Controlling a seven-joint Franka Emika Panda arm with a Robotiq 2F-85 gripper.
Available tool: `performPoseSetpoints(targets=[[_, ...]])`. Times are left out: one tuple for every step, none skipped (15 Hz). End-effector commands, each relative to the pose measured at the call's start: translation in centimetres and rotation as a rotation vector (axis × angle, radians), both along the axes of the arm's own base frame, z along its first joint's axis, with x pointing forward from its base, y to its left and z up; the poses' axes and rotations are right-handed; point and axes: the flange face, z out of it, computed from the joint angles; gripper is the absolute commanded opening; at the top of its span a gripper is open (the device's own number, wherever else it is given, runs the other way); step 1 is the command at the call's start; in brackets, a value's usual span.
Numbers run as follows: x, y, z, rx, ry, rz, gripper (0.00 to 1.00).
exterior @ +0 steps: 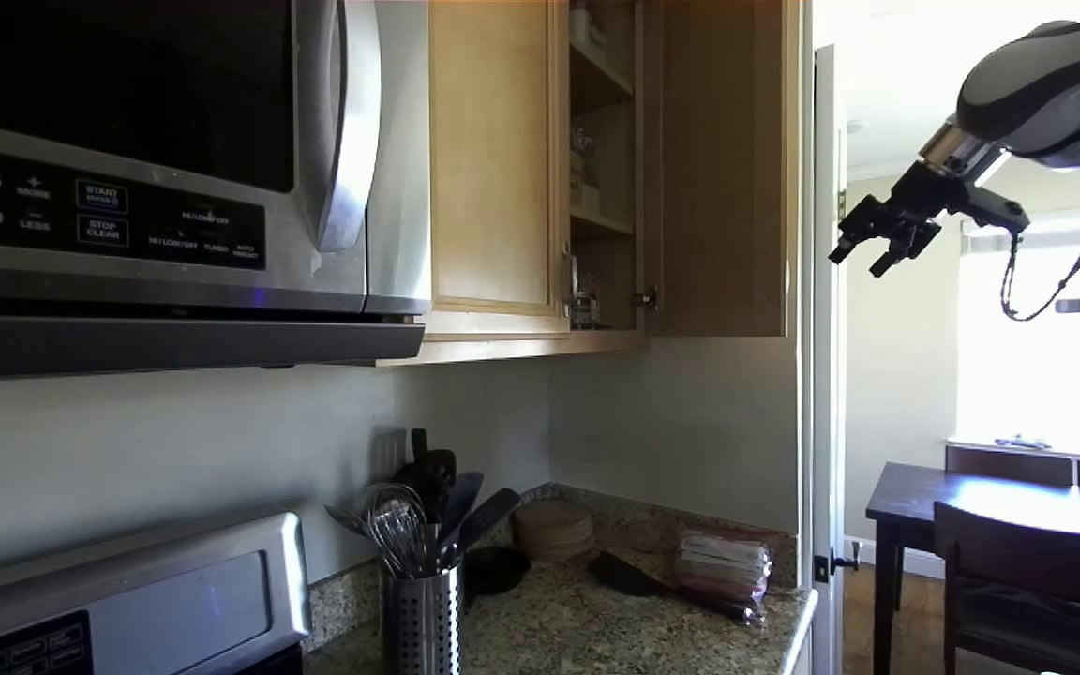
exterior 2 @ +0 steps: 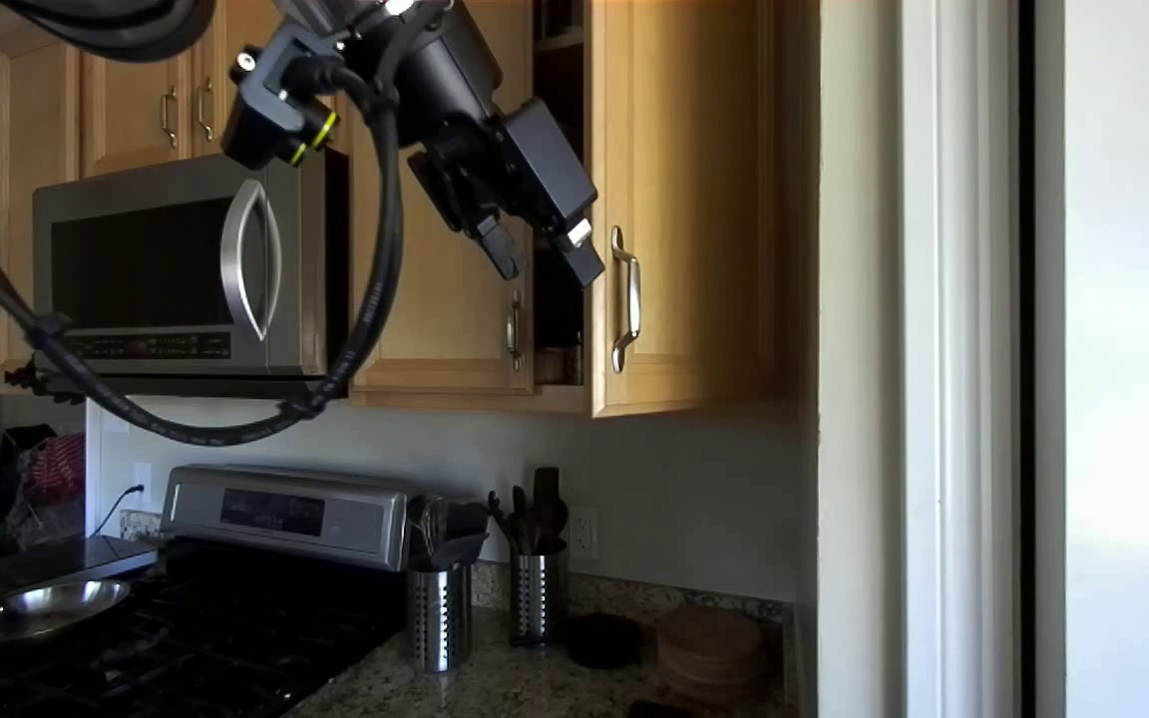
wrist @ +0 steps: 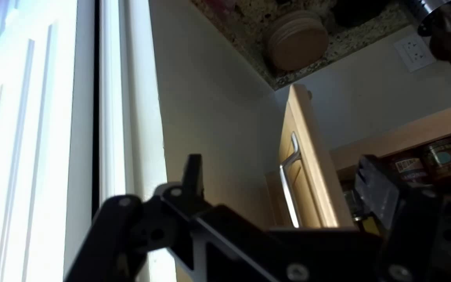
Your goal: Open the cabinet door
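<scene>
Hovering my gripper (exterior 2: 547, 265), fingers (wrist: 377, 192) spread wide, apart from the open cabinet door (exterior 2: 689, 199).
In both exterior views the door stands swung out, just right of a closed neighbouring door (exterior 2: 445, 319), with the microwave (exterior 2: 176, 269) farther left. My wrist view puts the door's handle (wrist: 288, 194) beyond and between the fingers, with jars (wrist: 409, 166) to the right inside the cabinet (wrist: 405, 136). Below, a metal utensil holder (exterior 2: 440, 618) stands on the counter (exterior 2: 495, 688), just beside the stove (exterior 2: 235, 618).

The arm (exterior: 1032, 94) slants down from upper right in an exterior view, gripper (exterior: 861, 260) angled downward, fingers (wrist: 380, 196) wide apart.
</scene>
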Motion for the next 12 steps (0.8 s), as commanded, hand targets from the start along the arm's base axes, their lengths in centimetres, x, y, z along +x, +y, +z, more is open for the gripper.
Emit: performPoseSetpoints(targets=[[-1.5, 1.2, 0.6, 0.003, -0.036, 0.135, 1.00], [-1.5, 1.5, 0.8, -0.005, -0.043, 0.162, 1.00], [-1.1, 2.0, 1.1, -0.013, -0.059, 0.193, 0.75], [-0.7, 2.3, 1.3, -0.024, -0.072, 0.216, 0.73], [0.0, 2.8, 1.3, -0.031, -0.077, 0.239, 0.67], [0.7, 3.2, 1.3, -0.040, -0.078, 0.250, 0.60], [1.7, 3.6, 1.1, -0.051, -0.079, 0.256, 0.53], [2.6, 3.9, 0.9, -0.054, -0.078, 0.267, 0.46], [3.6, 4.2, 0.8, -0.064, -0.079, 0.274, 0.39], [4.5, 4.5, 0.7, -0.069, -0.078, 0.281, 0.33], [5.2, 4.7, 0.6, -0.068, -0.075, 0.290, 0.26], [5.9, 4.9, 0.5, -0.075, -0.079, 0.294, 0.20]])
